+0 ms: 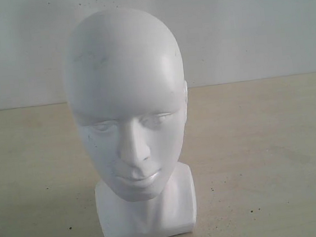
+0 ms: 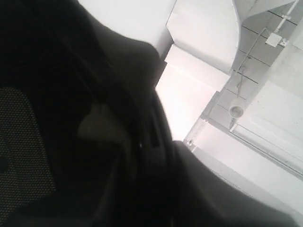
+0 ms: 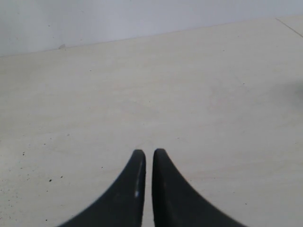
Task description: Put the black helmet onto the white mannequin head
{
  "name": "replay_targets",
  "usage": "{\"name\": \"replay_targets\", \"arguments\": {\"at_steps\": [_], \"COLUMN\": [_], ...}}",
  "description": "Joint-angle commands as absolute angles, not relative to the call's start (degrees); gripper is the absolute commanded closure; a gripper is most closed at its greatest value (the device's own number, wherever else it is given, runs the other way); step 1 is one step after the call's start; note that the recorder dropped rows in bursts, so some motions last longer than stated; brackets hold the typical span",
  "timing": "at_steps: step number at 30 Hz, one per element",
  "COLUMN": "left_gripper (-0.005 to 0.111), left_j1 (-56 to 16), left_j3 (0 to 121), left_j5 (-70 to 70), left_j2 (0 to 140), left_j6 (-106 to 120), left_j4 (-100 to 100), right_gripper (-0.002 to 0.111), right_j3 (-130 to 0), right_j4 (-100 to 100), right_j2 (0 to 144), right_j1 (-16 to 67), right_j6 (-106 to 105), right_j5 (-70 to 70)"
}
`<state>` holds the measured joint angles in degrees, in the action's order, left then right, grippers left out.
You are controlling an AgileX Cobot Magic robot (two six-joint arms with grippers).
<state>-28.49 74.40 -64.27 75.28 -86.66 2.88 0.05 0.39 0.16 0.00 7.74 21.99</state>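
The white mannequin head (image 1: pixel 128 116) stands upright on its block base (image 1: pixel 148 215) at the middle of the table, facing the exterior camera, with nothing on it. Neither gripper nor the helmet shows in that view. The black helmet (image 2: pixel 71 71) fills most of the left wrist view, pressed close to the camera, with its dark meshed lining (image 2: pixel 23 142) at one side. It is raised, with room walls behind it, and my left gripper (image 2: pixel 151 156) is shut on it, its fingers lost in the dark. My right gripper (image 3: pixel 148 152) is shut and empty, low over bare table.
The beige speckled tabletop (image 1: pixel 275 157) runs back to a pale wall (image 1: pixel 250 24). Past the helmet, the left wrist view shows white panels (image 2: pixel 203 42) and a tiled wall with conduit (image 2: pixel 246 71).
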Motion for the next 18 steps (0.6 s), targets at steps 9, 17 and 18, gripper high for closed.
{"name": "replay_targets", "arguments": {"at_steps": [9,17,18], "left_gripper": [0.102,0.102,0.102], "left_j1": [-28.61,-28.61,-28.61], "left_j3": [77.32,77.32,77.32], "left_j5": [-69.96,-69.96,-69.96], "left_j2": [78.68,78.95,78.95], "left_j6": [-100.98,-105.84,-106.34], "left_j4": [4.09,6.89,7.14], "right_gripper": [0.102,0.102,0.102], "right_j3": [0.0,0.0,0.0], "right_j4": [0.31,0.31,0.31], "right_j2": [0.0,0.0,0.0], "right_j1": [0.01,0.01,0.01], "right_j6": [7.62,7.62,7.62], "right_j5": [21.74,21.74,21.74]}}
